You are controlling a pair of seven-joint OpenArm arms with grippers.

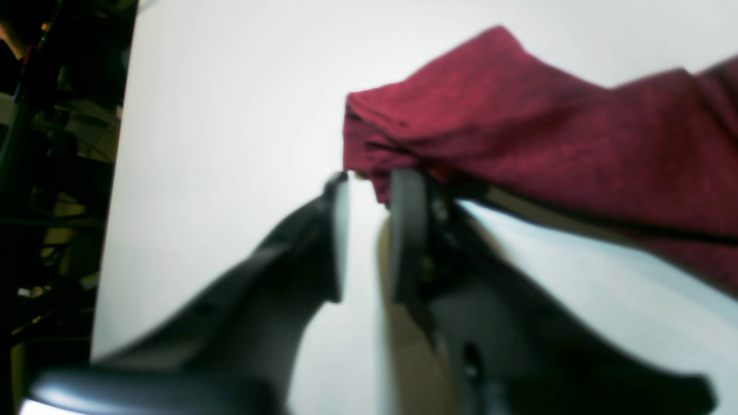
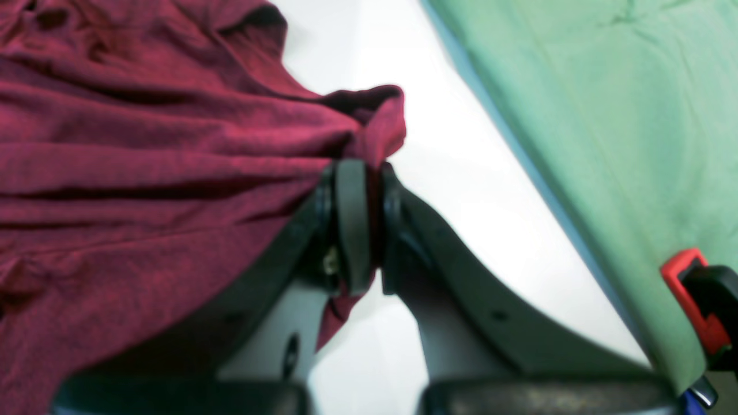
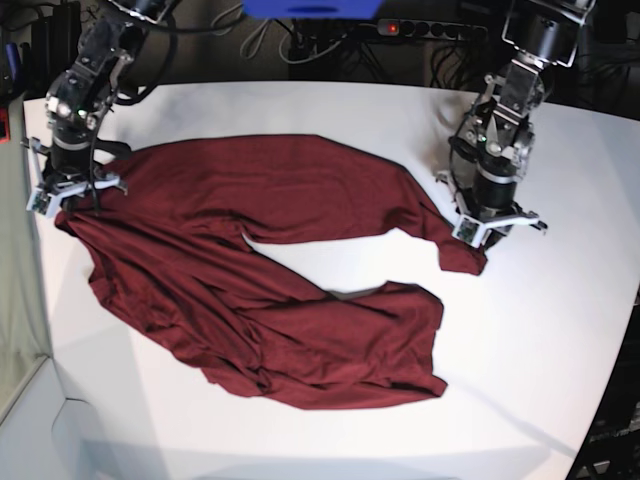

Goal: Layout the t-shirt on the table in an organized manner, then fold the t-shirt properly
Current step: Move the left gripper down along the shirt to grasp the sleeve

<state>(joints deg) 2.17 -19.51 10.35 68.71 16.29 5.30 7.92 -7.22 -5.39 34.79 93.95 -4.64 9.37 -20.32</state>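
The t-shirt [image 3: 270,280] lay spread across the middle of the white desk [image 3: 560,330] in the base view, wrinkled and only partly opened out: one broad band ran from the upper left of the frame toward the right, and a second, bunched mass curved down to the lower centre, with a wedge of bare desk between them.

At the left edge of that view the right gripper [image 3: 70,195] stood over the shirt's end. In the right wrist view the right gripper [image 2: 369,173] had its fingers [image 2: 351,225] pressed together on a fold of maroon cloth, a scrap of the cloth hanging out below them. A green sheet [image 2: 605,115] ran along the right side of that frame beyond the desk's edge, with a red and black clamp [image 2: 697,300] at the lower right.

On the right of the base view the left gripper [image 3: 488,232] hung at the shirt's other end. In the left wrist view the left gripper [image 1: 369,176] had its fingers [image 1: 406,230] a narrow gap apart; the right-hand one touched the underside of the lifted cloth [image 1: 519,127], but whether fabric was caught between them could not be told. White desk showed through the gap.
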